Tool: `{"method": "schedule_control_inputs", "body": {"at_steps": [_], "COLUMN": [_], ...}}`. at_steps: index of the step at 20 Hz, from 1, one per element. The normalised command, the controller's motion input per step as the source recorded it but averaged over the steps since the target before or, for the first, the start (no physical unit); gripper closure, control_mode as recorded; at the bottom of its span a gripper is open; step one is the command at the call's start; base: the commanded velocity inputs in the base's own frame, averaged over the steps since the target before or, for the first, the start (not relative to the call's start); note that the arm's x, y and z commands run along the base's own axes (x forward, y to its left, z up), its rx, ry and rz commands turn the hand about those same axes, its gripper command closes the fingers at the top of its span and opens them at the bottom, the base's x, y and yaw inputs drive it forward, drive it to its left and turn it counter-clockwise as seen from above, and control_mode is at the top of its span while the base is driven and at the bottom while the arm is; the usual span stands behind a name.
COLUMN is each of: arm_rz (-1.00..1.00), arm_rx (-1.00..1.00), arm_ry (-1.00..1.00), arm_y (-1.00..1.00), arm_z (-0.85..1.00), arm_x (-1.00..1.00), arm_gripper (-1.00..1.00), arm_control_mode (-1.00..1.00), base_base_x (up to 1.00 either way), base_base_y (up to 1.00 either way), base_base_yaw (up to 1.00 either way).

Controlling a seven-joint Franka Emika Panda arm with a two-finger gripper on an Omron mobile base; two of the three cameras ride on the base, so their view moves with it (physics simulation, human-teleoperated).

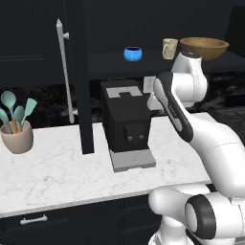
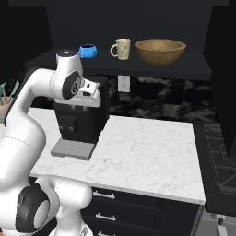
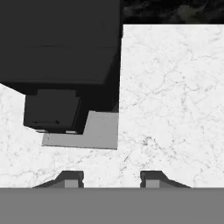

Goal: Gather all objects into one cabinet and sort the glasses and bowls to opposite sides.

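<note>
On the dark shelf [image 2: 193,69] of the black cabinet [image 1: 43,28] stand three things in a row: a small glossy blue bowl [image 2: 87,50], a cream speckled cup [image 2: 122,49] with a handle, and a wide, shallow wooden bowl [image 2: 160,50] with a smooth brown grain. The cup sits just beside the wooden bowl; the blue bowl stands a little apart on the other side of the cup. The cabinet's tall door [image 1: 85,76] stands swung out, edge-on, with a long silver bar handle [image 1: 64,72] beside it.

Below, a white marble counter [image 2: 152,152] with fine grey veins carries a boxy matte black coffee machine [image 1: 125,119] on a flat grey base plate.

The left base view adds a tan rounded pot [image 1: 17,137] holding teal utensils at the counter's left end, and a short silver drawer handle [image 1: 33,219] beneath. The right base view adds a white wall socket [image 2: 123,83] under the shelf and a dark stove [image 2: 223,152] at the counter's right end.

The hand view looks straight down on the machine's top and the marble; the claw [image 3: 112,180] hangs spread, its two dark fingertips [image 3: 70,179] apart with nothing between them.
</note>
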Motion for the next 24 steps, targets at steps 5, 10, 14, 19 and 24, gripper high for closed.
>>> {"method": "schedule_control_inputs", "body": {"at_steps": [5, 10, 14, 19, 24], "arm_rz": [-0.05, -0.08, -0.06, -0.07, -0.05], "arm_rx": [0.00, 0.00, 0.00, 0.00, 0.00], "arm_ry": [-0.01, -0.06, -0.07, 0.00, 0.00], "arm_y": [0.00, 0.00, 0.00, -0.01, -0.16], "arm_z": [0.00, 0.00, 0.20, 0.52, 0.35], "arm_x": [-0.63, -1.00, -1.00, -0.80, -0.57], "arm_gripper": [-1.00, -1.00, -1.00, -1.00, -1.00], "arm_control_mode": [-1.00, -1.00, -1.00, -1.00, -1.00], "base_base_x": [0.00, 0.00, 0.00, 0.00, 0.00], "base_base_y": [0.00, 0.00, 0.00, 0.00, 0.00], "base_base_yaw": [0.00, 0.00, 0.00, 0.00, 0.00]}}
